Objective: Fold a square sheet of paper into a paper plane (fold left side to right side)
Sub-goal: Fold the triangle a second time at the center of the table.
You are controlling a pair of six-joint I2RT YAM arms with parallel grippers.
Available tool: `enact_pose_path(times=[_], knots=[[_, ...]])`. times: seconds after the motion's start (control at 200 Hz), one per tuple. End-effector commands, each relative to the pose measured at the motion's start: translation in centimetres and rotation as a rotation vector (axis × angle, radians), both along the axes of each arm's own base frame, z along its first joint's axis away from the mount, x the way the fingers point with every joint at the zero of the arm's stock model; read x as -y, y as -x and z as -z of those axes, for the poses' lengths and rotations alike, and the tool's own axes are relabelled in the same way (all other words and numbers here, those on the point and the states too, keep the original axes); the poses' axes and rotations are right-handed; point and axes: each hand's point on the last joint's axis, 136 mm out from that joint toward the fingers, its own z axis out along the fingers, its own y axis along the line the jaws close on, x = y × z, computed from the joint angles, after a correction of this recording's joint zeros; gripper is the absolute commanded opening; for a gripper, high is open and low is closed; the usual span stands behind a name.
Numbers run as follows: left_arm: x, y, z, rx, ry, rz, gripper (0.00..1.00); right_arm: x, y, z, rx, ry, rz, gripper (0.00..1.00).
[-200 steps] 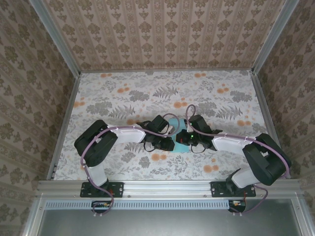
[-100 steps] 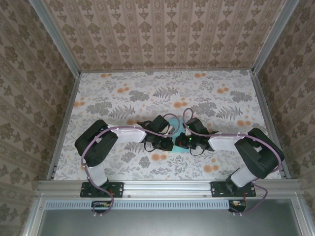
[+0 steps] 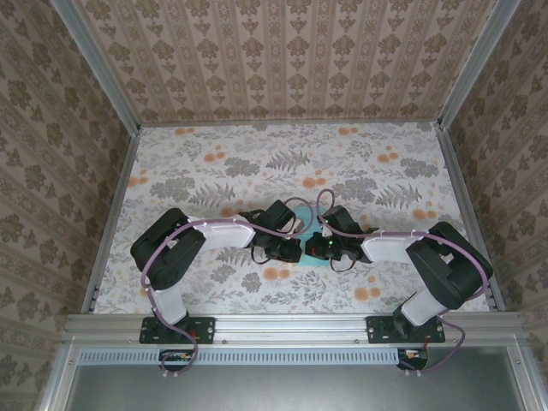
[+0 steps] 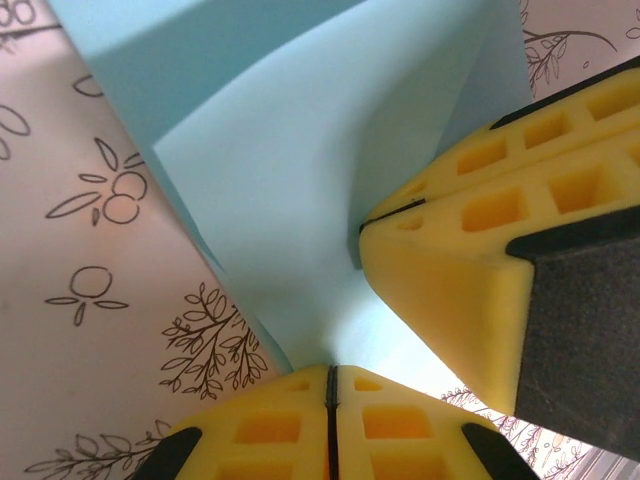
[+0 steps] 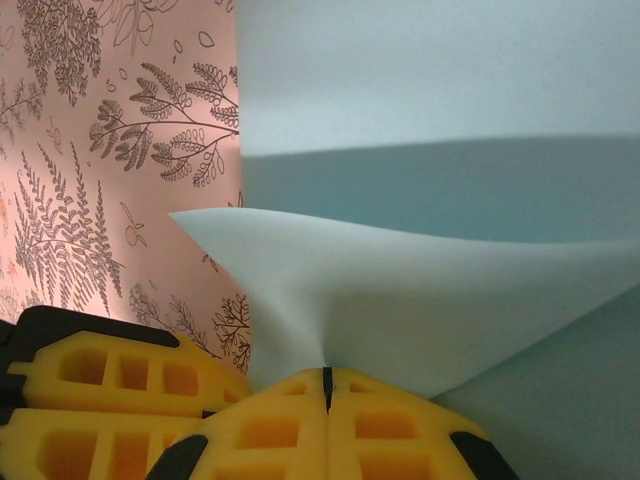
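The light cyan-blue sheet of paper [image 3: 318, 262] lies between the two arms at the table's middle, mostly hidden under the wrists. In the left wrist view the paper [image 4: 280, 170] is partly folded, one layer lifted over another. My left gripper [image 4: 330, 385] is shut on its near edge. The right gripper's yellow fingers [image 4: 450, 250] press in from the right. In the right wrist view my right gripper [image 5: 326, 385] is shut on a raised, curled flap of the paper [image 5: 420, 280]. The left gripper's fingers [image 5: 100, 400] sit close at the lower left. From above, the left gripper [image 3: 296, 249] and right gripper [image 3: 313, 249] almost touch.
The table [image 3: 214, 171] has a floral cloth and is walled by patterned panels on three sides. An aluminium rail [image 3: 291, 324] runs along the near edge with both arm bases on it. Purple cables loop over both arms.
The right arm has drawn in toward the left, its elbow shifting left and its wrist closing on the left gripper. Less of the paper shows from above. The left arm stays put.
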Motion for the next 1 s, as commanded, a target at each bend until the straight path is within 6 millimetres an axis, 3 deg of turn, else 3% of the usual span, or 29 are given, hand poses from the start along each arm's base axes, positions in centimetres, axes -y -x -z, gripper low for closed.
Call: enact_pose_path(times=[0.0, 0.385, 0.995], knots=[[-2.9, 1.8, 3.5, -0.064, -0.164, 0.001, 0.09, 1.6, 0.4, 1.3, -0.014, 0.104, 0.007, 0.00], [-3.1, 1.9, 3.7, -0.068, -0.172, 0.001, 0.09, 2.2, -0.7, 0.5, 0.018, 0.094, 0.032, 0.00], [-3.4, 2.0, 3.8, -0.072, -0.183, 0.002, 0.09, 4.7, -2.8, 1.0, 0.009, 0.114, 0.075, 0.00]])
